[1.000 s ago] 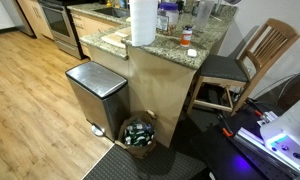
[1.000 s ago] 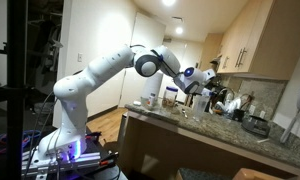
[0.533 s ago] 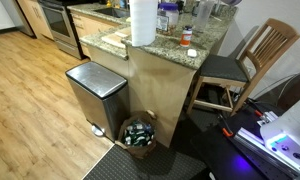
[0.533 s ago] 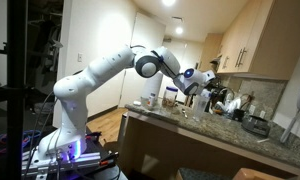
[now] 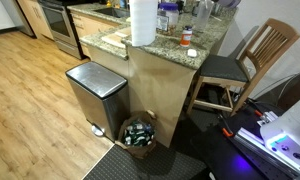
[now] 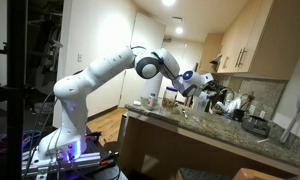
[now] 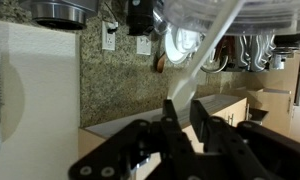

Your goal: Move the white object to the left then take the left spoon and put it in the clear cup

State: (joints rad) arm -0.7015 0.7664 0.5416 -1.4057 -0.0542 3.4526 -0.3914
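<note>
Now the pincer (image 7: 182, 108) is opening around the slim white plastic spoon (image 7: 212, 45), whose other end overlaps the clear plastic cup (image 7: 195, 12). The pale robot arm (image 6: 100, 70) has edged slightly downward. The small white roundish lump (image 5: 191, 52) sits near the granite tabletop's (image 5: 165, 45) right edge, so probably only the drop remains.

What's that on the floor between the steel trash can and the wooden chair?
In an exterior view, a filled round basket sits beside the trash can, before the counter's end panel; the chair stands beyond.
</note>
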